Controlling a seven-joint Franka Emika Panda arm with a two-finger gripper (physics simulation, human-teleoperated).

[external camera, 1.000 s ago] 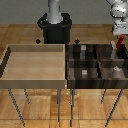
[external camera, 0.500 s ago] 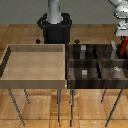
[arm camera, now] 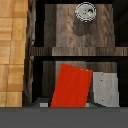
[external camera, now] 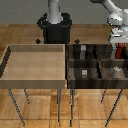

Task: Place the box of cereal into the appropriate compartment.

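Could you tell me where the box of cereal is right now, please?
In the exterior view, the box of cereal hangs under the gripper at the far right, over the divided bin.

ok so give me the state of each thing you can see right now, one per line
box of cereal: held in the tool, tilted, low over a cell of the divided bin
tool: shut on the box
divided bin: dark wood, grey pieces in its cells
light-wood tray: nothing visible inside
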